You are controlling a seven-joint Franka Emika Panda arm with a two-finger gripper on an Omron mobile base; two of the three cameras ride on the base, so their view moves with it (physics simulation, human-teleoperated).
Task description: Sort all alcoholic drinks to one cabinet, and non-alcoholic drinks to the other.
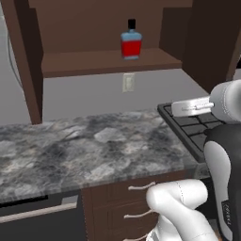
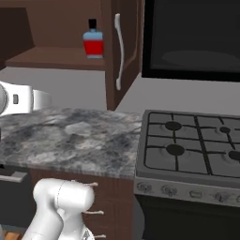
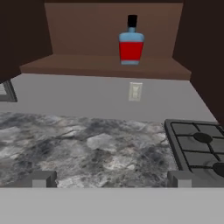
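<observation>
One alcoholic drink, a squat blue bottle point(image 1: 131, 41) point(image 2: 93, 41) point(image 3: 131, 43) with a red label and black cap, stands upright on the bottom shelf point(image 1: 94, 63) point(image 3: 87, 65) of the open dark brown wall cabinet. The cabinet's door point(image 2: 123, 51) with its silver bar handle is swung open to the right of the bottle. My gripper point(image 3: 110, 179) is open with nothing between its fingertips point(image 3: 41, 178). It hovers over the marble counter point(image 3: 87, 144), well short of and below the bottle. The non-alcoholic drinks are out of view.
A gas stove point(image 2: 187, 145) point(image 3: 197, 148) adjoins the counter point(image 1: 84, 146) on the right, under a dark appliance point(image 2: 192, 37). A wall outlet point(image 1: 128, 82) sits below the shelf. Drawers point(image 1: 136, 202) and a dishwasher front point(image 1: 37, 216) line the counter's base.
</observation>
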